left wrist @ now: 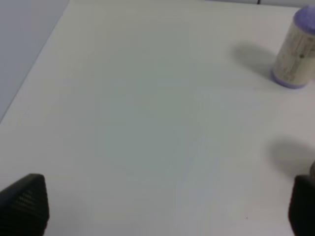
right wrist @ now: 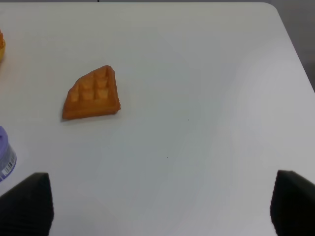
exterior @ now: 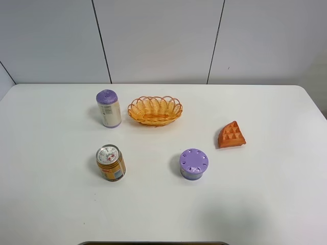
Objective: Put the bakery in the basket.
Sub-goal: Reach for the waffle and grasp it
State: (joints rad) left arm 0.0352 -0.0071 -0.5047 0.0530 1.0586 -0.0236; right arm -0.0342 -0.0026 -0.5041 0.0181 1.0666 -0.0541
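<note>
The bakery, an orange-brown waffle wedge [exterior: 231, 135], lies on the white table [exterior: 271, 204] at the right; it also shows in the right wrist view [right wrist: 92, 94]. The orange-yellow woven basket [exterior: 155, 110] stands empty at the back middle, left of the wedge. Neither arm shows in the exterior high view. My right gripper [right wrist: 160, 204] is open over bare table, some way from the wedge, with both fingertips [right wrist: 27, 204] wide apart. My left gripper [left wrist: 162, 204] is open and empty over bare table at the left, its fingertips [left wrist: 24, 204] wide apart.
A tall can with a purple lid [exterior: 108, 108] stands left of the basket and shows in the left wrist view [left wrist: 295, 49]. A printed tin can [exterior: 110, 163] stands front left. A short purple-lidded can [exterior: 193, 164] stands front middle, its edge [right wrist: 5, 157] in the right wrist view.
</note>
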